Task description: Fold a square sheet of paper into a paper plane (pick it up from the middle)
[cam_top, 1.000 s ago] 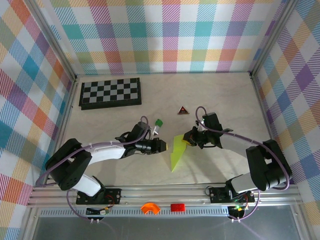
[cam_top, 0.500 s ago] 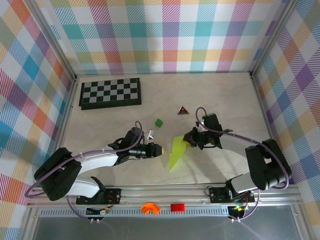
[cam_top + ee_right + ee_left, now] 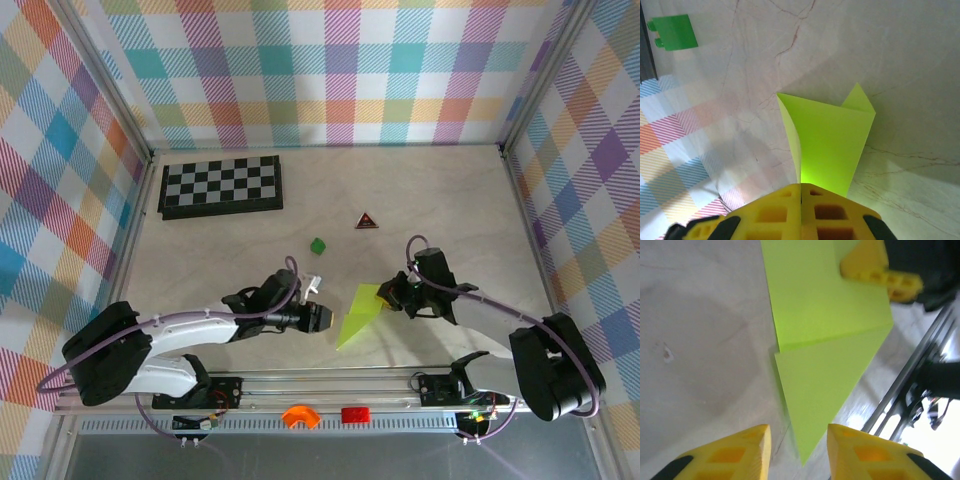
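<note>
The paper plane (image 3: pixel 360 314) is a lime-green pointed fold lying low over the table, tip toward the near rail. My right gripper (image 3: pixel 388 296) is shut on its wide far end; in the right wrist view the closed gripper (image 3: pixel 801 190) pinches the paper plane (image 3: pixel 832 140), whose two layers splay apart beyond it. My left gripper (image 3: pixel 328 318) sits just left of the plane. In the left wrist view its jaws (image 3: pixel 799 452) stand apart, the paper plane's (image 3: pixel 825 325) tip lying between them without touching either.
A chessboard (image 3: pixel 221 185) lies at the back left. A small green block (image 3: pixel 317 245) and a dark triangular piece (image 3: pixel 366 221) sit mid-table behind the grippers. The front rail (image 3: pixel 330 385) runs close to the plane's tip, with an orange part (image 3: pixel 298 416) below it.
My left gripper has moved toward the near rail, beside the plane's tip, and its jaws have widened. The right gripper has drawn the plane slightly right and nearer.
</note>
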Motion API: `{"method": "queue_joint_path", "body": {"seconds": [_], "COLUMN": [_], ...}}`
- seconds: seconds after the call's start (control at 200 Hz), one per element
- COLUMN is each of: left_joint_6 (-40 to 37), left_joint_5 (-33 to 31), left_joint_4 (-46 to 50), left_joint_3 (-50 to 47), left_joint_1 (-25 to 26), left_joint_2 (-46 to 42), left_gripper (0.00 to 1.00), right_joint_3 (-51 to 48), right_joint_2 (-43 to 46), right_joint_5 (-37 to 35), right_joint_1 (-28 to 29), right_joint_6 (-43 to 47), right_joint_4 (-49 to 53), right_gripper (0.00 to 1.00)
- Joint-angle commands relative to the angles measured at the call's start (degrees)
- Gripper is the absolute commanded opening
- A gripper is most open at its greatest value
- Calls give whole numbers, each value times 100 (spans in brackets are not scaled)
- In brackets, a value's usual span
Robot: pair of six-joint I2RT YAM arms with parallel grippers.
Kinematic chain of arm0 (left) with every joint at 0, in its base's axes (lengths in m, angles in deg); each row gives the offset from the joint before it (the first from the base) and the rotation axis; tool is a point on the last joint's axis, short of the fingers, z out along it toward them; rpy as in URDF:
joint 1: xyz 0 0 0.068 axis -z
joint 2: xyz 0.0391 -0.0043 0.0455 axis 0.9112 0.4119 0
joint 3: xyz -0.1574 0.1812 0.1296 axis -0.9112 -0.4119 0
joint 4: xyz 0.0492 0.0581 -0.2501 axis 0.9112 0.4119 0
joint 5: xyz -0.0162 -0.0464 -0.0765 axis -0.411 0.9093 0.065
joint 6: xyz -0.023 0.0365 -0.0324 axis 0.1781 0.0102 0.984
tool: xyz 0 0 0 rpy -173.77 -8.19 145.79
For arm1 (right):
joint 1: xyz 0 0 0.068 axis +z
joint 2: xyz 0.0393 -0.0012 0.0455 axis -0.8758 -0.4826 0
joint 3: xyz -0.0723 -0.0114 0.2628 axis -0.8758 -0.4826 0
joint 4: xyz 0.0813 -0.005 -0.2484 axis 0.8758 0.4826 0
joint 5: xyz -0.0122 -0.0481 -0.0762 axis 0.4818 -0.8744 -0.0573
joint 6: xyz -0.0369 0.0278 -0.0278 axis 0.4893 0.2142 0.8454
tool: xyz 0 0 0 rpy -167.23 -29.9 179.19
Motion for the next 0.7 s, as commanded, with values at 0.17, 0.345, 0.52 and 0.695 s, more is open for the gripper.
{"method": "queue_joint_path", "body": {"seconds": [0.17, 0.345, 0.52, 0.695], "left_joint_6": [-1022, -1404, -1689, -1718], "left_joint_5": [-1560, -2112, -2863, -3625], "left_joint_4": [862, 1227, 1689, 2070], "left_joint_3": [732, 1116, 1596, 1803], "left_joint_1": [1144, 1609, 2051, 2179], "left_joint_2": [515, 898, 1391, 1720], "left_gripper": [42, 46, 46, 46], "right_joint_3": [6, 74, 172, 173], "right_joint_2": [-146, -435, -524, -412], "right_joint_5": [-167, -164, -179, -191], "right_joint_1": [132, 260, 318, 327], "right_joint_6": [-514, -617, -607, -595], "right_joint_4": [-462, -744, -727, -638], "right_gripper": [0, 0, 0, 0]}}
